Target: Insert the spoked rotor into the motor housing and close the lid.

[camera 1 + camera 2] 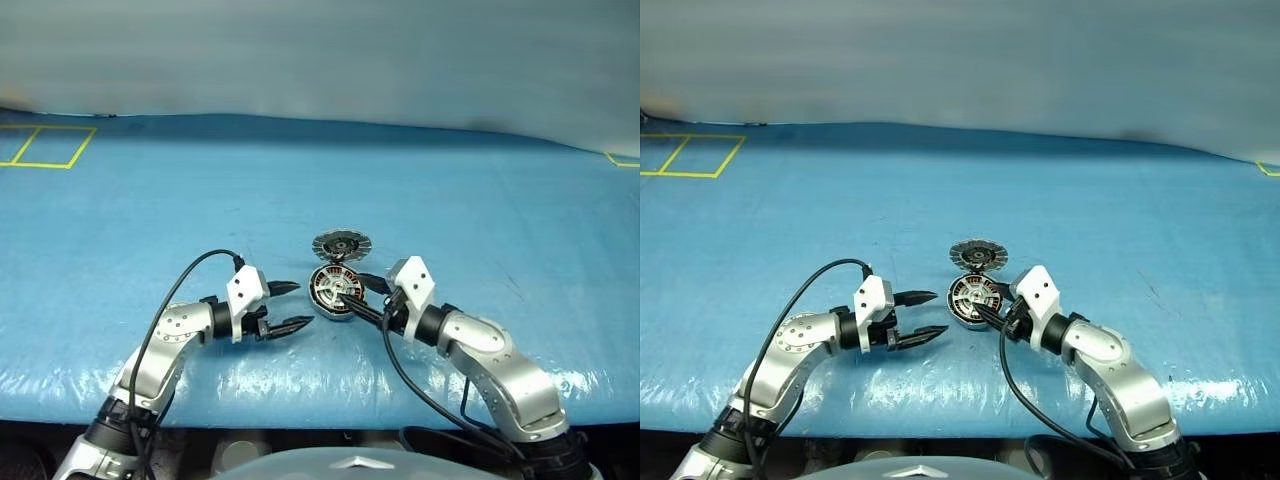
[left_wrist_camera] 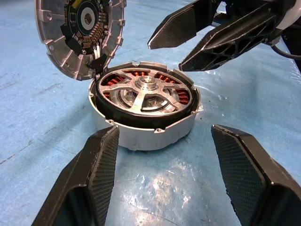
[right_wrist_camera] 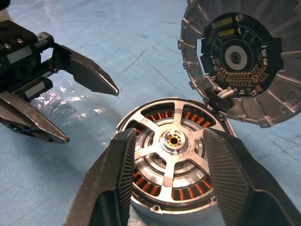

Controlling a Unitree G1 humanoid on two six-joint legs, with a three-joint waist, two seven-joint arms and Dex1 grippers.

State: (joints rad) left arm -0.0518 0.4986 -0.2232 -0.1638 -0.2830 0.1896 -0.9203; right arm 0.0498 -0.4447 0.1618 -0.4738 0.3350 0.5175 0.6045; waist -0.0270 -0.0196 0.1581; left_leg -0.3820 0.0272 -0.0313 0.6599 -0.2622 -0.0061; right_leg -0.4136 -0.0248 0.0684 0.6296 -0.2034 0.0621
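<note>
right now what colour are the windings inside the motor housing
Copper-orange, showing between the silver spokes inside the motor housing; clearest in the right wrist view.

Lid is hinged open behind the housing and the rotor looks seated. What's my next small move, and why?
Probably keep the right gripper at the spoked rotor and close it there to seat the rotor fully, leaving the lid open. The rotor already lies inside the motor housing, spokes over the copper windings, while the lid stands open at the hinge. The left gripper waits open beside the housing, touching nothing.
</note>
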